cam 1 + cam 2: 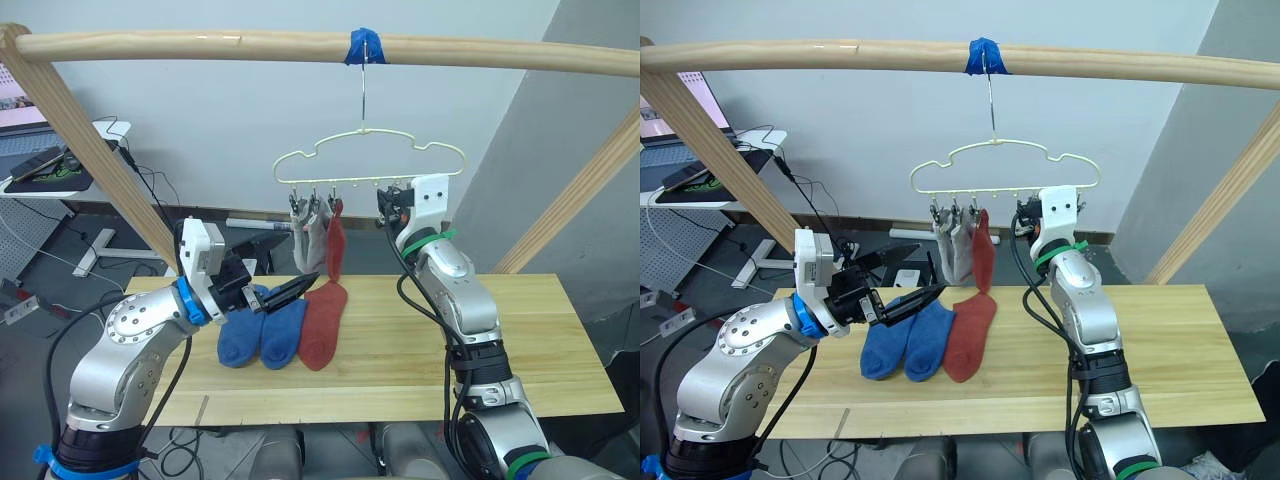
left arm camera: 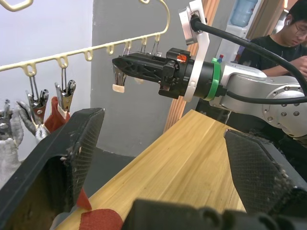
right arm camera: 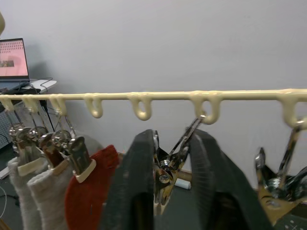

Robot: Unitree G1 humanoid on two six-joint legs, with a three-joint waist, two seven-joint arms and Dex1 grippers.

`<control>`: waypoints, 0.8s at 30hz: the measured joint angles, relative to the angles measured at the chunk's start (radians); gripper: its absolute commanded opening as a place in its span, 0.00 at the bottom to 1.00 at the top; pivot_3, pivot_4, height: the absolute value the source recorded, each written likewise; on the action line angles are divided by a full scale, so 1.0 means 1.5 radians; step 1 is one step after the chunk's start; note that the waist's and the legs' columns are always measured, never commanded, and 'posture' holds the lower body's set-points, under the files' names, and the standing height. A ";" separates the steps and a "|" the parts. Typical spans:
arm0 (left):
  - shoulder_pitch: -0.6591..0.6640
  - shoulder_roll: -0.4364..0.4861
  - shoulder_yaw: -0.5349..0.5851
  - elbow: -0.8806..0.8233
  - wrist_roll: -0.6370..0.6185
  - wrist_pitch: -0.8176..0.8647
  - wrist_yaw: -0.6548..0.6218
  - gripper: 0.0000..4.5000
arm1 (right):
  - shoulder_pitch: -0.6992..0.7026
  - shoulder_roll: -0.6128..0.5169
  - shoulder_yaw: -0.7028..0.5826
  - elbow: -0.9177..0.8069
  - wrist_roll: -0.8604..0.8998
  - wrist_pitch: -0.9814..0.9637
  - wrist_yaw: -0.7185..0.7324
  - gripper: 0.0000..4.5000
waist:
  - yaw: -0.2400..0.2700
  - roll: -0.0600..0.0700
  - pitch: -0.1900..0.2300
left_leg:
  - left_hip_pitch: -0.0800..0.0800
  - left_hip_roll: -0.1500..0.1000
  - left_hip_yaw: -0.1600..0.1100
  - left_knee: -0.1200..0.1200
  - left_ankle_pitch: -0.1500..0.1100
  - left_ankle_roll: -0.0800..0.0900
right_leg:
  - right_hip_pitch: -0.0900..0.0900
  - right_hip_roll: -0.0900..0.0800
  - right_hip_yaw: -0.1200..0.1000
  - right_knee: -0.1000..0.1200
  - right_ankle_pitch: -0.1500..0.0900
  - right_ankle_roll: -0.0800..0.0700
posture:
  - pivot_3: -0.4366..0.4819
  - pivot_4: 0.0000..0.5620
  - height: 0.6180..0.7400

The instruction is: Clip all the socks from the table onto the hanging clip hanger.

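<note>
Rust red sock (image 1: 322,322) lies lengthwise on the table (image 1: 520,340), toe toward robot

A pale wall (image 1: 220,130) stood behind a wooden pole frame (image 1: 200,45); a desk (image 1: 60,175) with a laptop (image 1: 680,110) and cables stood left

The light plank table (image 1: 520,350) carries two blue socks (image 1: 262,332) and seemingly one rust-red sock (image 1: 322,324).
</note>
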 measured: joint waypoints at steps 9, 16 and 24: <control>0.004 -0.006 -0.001 -0.002 0.001 0.000 0.000 1.00 | 0.000 -0.006 -0.006 0.000 0.008 0.007 0.003 0.00 | 0.000 0.000 0.000 | 0.000 0.000 0.000 0.000 0.000 0.000 | 0.000 0.000 0.000 0.000 0.000 0.000 | 0.43 0.22 1.00; 0.024 0.013 -0.118 0.084 0.123 0.026 0.019 1.00 | 0.000 -0.094 -0.020 -0.039 0.079 0.100 0.107 0.00 | -0.001 0.000 0.000 | 0.000 0.000 0.000 0.000 0.000 0.000 | 0.000 0.000 0.000 0.000 0.000 0.000 | 0.39 0.22 1.00; -0.106 -0.059 -0.250 0.340 0.300 -0.061 0.030 1.00 | 0.000 -0.135 -0.018 -0.074 0.107 0.150 0.152 0.00 | -0.003 0.001 0.000 | 0.000 0.000 0.000 0.001 0.000 0.000 | 0.000 0.000 0.000 0.000 0.001 0.002 | 0.37 0.21 1.00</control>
